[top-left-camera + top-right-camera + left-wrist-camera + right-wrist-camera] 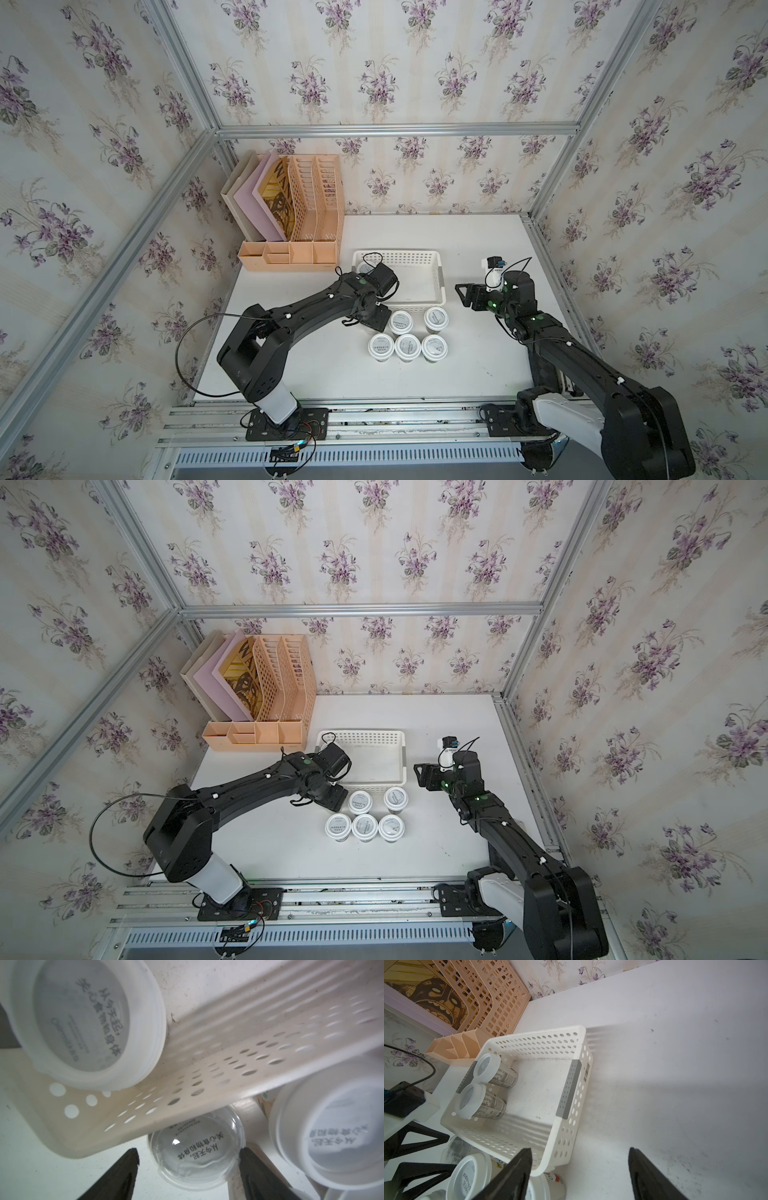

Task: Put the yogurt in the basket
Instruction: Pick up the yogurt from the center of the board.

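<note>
The white perforated basket [432,255] [533,1032] stands mid-table. Two yogurt cups [488,1068] [471,1101] stand at its left end; in both top views my left wrist hides most of them. Several more yogurt cups [407,347] [363,827] are grouped just in front of the basket. My left gripper [373,320] [188,1150] points down at the basket's front left corner, open around a yogurt cup [195,1153]. One finger touches the lid's rim and the other stands apart. My right gripper [463,291] [580,1153] hovers open and empty to the right of the basket.
A peach slatted file organizer [299,216] with folders stands at the back left, close behind the basket. Metal frame rails [374,415] run along the table's front edge, and papered walls close in the back and both sides.
</note>
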{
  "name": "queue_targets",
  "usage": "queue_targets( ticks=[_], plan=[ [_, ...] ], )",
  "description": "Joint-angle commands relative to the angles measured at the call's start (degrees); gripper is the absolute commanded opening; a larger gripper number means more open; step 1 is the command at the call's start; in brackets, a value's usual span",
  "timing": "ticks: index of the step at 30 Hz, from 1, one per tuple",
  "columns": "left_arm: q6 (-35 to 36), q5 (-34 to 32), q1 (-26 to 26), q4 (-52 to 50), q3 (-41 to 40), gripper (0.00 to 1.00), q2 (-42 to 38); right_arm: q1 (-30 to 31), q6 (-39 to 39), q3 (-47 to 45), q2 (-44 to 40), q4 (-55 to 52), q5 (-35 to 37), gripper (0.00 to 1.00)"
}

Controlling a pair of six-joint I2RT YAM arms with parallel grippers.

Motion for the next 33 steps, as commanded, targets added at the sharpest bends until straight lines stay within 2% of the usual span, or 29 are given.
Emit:
queue_targets(
  ticks=[1, 14, 33],
  plan=[
    [0.2, 0.0, 0.2, 0.8, 0.4, 0.80, 0.5, 0.1, 0.2, 0.5, -0.1, 0.9, -0.1, 0.78],
    [0.7, 0.1, 0.1, 0.7, 2.0, 0.78, 1.8, 0.1, 0.1, 0.5, 0.1, 1.0, -0.1, 0.78],
    [0.3, 0.2, 0.1, 0.5, 0.1, 0.77, 0.0, 0.2, 0.2, 0.5, 0.2, 0.9, 0.0, 0.78]
  ],
)
